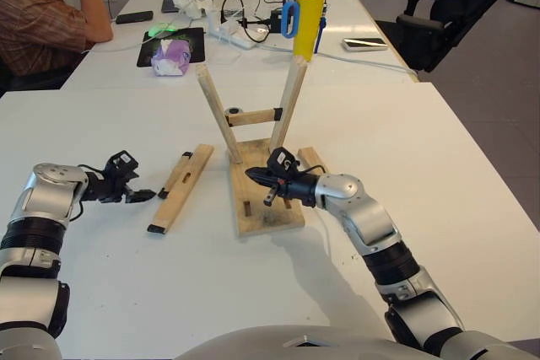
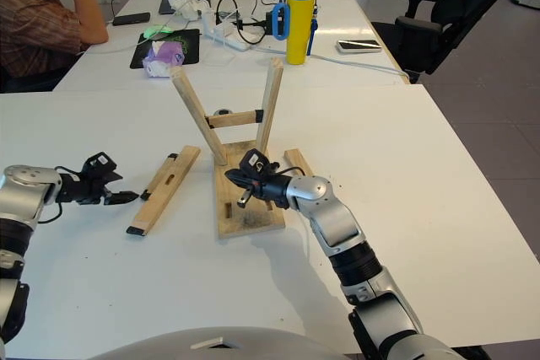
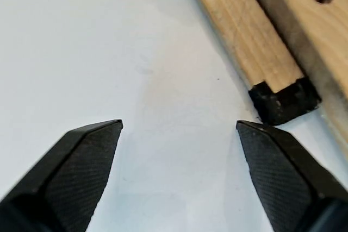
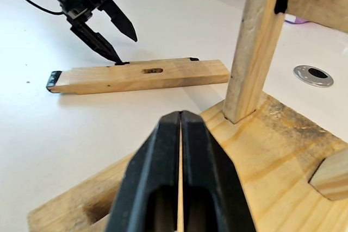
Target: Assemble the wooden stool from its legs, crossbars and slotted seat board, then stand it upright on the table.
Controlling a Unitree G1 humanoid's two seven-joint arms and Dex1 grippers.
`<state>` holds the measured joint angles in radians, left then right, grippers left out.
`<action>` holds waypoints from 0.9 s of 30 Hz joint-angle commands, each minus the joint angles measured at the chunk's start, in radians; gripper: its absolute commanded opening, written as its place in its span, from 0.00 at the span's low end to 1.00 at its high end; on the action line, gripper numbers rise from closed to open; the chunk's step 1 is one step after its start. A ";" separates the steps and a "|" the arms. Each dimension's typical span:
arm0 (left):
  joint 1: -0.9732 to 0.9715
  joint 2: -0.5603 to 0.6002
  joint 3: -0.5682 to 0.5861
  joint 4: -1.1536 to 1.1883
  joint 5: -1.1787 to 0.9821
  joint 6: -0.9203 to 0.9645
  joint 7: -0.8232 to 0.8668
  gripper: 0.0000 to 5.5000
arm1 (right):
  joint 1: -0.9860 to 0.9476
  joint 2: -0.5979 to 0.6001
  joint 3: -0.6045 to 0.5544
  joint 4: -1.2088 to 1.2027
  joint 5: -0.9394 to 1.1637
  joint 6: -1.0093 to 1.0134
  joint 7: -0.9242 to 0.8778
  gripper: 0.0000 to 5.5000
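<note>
Right gripper [image 4: 180,116] closed, low over seat board [image 1: 272,218].

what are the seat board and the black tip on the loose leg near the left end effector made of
Seat board: seemingly unfinished light wood; visible grain, smudges. Black tip on the loose leg: matte, slightly rough, maybe rubber or plastic.

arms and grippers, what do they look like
The left arm and right arm have rounded silver-grey shells and black ribbed joints. The left gripper and right gripper are black, with two tapered fingers each. A thin black cable trails from the left wrist.
</note>
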<state>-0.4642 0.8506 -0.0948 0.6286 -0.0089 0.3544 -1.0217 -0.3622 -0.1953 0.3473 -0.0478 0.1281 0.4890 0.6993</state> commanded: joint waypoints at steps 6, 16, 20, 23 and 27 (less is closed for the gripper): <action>0.022 -0.050 0.076 -0.112 -0.124 0.149 -0.022 0.71 | 0.004 0.002 0.003 0.000 0.002 0.008 -0.014 0.00; 0.092 -0.094 0.048 -0.178 -0.129 0.188 0.007 0.71 | 0.002 0.008 0.003 -0.001 0.013 0.015 -0.013 0.00; 0.103 -0.111 0.046 -0.213 -0.141 0.213 0.014 0.71 | 0.007 0.007 0.008 0.007 0.009 0.010 -0.015 0.00; 0.108 -0.128 0.055 -0.219 -0.140 0.244 0.057 0.71 | 0.007 0.007 0.008 0.006 0.006 0.010 -0.019 0.00; 0.119 -0.150 0.085 -0.204 -0.160 0.280 0.096 0.71 | 0.004 0.011 0.005 0.010 0.007 0.009 -0.028 0.00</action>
<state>-0.3671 0.7142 -0.0226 0.4082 -0.1624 0.6026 -0.9468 -0.3620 -0.1876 0.3557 -0.0411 0.1352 0.4944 0.6792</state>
